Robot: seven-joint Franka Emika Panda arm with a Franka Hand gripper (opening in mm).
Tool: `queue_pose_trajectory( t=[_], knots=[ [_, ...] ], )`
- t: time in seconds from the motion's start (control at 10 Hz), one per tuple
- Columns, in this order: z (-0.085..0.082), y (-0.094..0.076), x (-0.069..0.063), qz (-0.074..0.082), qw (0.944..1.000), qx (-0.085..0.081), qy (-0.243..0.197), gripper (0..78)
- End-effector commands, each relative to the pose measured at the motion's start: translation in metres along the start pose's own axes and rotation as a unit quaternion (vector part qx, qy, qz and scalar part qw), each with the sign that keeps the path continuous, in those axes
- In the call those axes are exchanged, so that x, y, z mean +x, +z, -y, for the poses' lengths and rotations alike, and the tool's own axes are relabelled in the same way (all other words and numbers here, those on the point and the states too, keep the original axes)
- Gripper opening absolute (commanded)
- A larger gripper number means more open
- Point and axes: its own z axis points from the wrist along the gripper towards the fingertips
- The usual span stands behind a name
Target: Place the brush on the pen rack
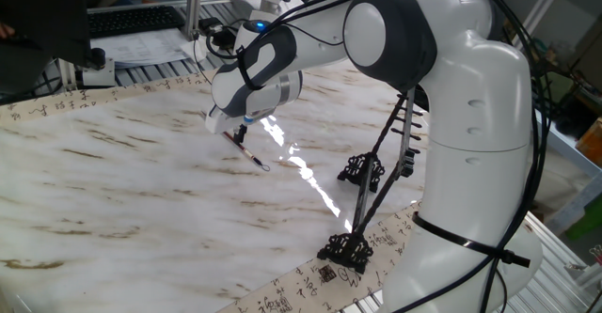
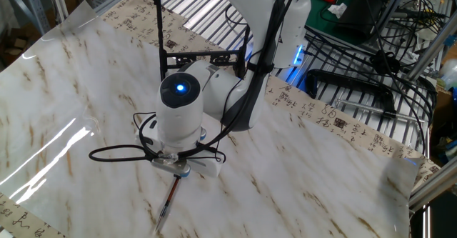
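a: down low over the marbled bench (image 1: 122,191), claw (image 1: 238,133) right at the middle of the brush (image 1: 249,152).

b: open or closed?

a: cannot tell. fingers hidden under the wrist housing in both views. seems to touch the brush's middle, but a grip not clear.

b: and the brush itself?

a: thin dark reddish shaft, slanting out from beneath the claw, lower end with a small loop down on the bench surface. in the other fixed view, poking out below the wrist toward the near edge (image 2: 168,200).

b: pen rack?

a: black frame (image 1: 362,210) standing on the bench at the right, beside the arm's white base, well apart from the brush. two scrolled feet, one near, one farther back, thin posts (image 2: 166,38) rising between. in the other fixed view, at the far side behind the arm, top bar up at the frame edge.

b: anything else?

a: strip of paper with calligraphy characters (image 2: 335,120) along the bench edge.
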Motion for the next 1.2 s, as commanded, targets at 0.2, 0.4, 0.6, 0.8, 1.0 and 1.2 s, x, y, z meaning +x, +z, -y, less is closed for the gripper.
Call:
queue_pose_trajectory(
  t=[0.2,0.4,0.6,0.8,1.0,1.2],
  knots=[
    [0.0003,-0.0016,-0.0011,0.002,1.0,0.001,0.002,0.0],
    [0.0,-0.0017,-0.0011,0.002,1.0,0.001,0.003,0.0],
    [-0.0003,-0.0018,-0.0011,0.0,1.0,0.001,0.006,0.0],
    [-0.0005,-0.0019,-0.0011,0.0,1.0,0.001,0.006,77.4],
    [-0.0005,-0.0019,-0.0011,0.0,1.0,0.001,0.006,77.4],
    [-0.0005,-0.0019,-0.0011,0.0,1.0,0.001,0.006,77.4]
  ],
)
